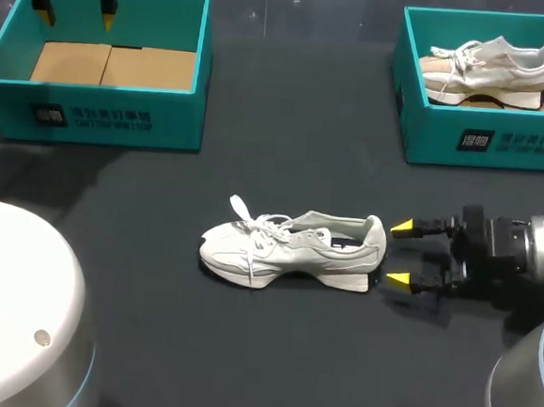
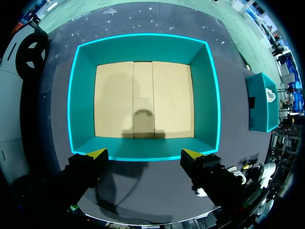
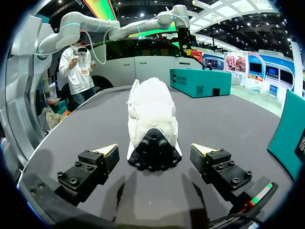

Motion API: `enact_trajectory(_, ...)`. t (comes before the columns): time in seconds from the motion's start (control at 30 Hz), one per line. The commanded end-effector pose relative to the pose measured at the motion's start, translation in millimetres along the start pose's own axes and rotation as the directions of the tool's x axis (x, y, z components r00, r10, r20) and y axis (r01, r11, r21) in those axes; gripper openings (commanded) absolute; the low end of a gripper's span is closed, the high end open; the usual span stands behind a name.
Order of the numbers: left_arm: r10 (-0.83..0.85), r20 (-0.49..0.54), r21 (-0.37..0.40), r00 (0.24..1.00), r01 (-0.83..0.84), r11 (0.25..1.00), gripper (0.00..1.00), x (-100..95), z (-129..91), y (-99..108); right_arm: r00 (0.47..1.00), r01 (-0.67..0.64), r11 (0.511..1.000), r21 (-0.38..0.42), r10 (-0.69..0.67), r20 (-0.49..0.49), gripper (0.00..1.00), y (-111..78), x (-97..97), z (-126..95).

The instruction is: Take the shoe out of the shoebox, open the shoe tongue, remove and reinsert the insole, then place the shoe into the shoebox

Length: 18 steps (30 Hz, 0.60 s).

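Observation:
A white sneaker [image 1: 292, 248] stands on its sole on the dark table, toe to the left, heel to the right. My right gripper [image 1: 401, 254] stands open just behind the heel, a yellow tip on each side, not touching it. From the right wrist the shoe's black heel [image 3: 153, 149] sits ahead of the gripper [image 3: 155, 149], between its spread fingers. An empty teal shoebox [image 1: 10, 56] with a cardboard floor stands at the back left. My left gripper [image 1: 76, 14] hangs open above the box. In the left wrist view the box [image 2: 86, 95] lies below the gripper [image 2: 144, 153].
A second teal shoebox [image 1: 489, 140] at the back right holds another white sneaker [image 1: 490, 70]. It also shows as a teal box [image 2: 259, 102] beside the empty one. The left arm's white base [image 1: 14, 306] fills the near left corner.

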State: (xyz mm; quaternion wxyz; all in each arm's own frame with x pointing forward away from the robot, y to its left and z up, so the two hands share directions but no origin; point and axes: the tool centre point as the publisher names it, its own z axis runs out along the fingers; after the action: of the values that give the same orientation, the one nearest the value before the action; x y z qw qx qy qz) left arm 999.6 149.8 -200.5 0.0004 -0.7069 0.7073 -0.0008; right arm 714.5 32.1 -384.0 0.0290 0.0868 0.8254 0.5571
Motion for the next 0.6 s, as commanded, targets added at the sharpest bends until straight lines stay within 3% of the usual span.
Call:
enact_trajectory(0.03, 0.0, 0.001, -0.001, 1.0, 0.0, 1.0, 1.0, 0.0, 0, 0, 1.0, 0.001, 1.0, 0.012, -0.001, 0.004, 1.0, 0.0, 2.5, 13)
enact_trajectory(0.6, 0.0, 0.001, -0.001, 1.0, 0.0, 1.0, 1.0, 0.0, 0, 0, 1.0, 0.005, 0.999, 0.031, -0.005, 0.002, 1.0, -1.2, 4.2, 43)
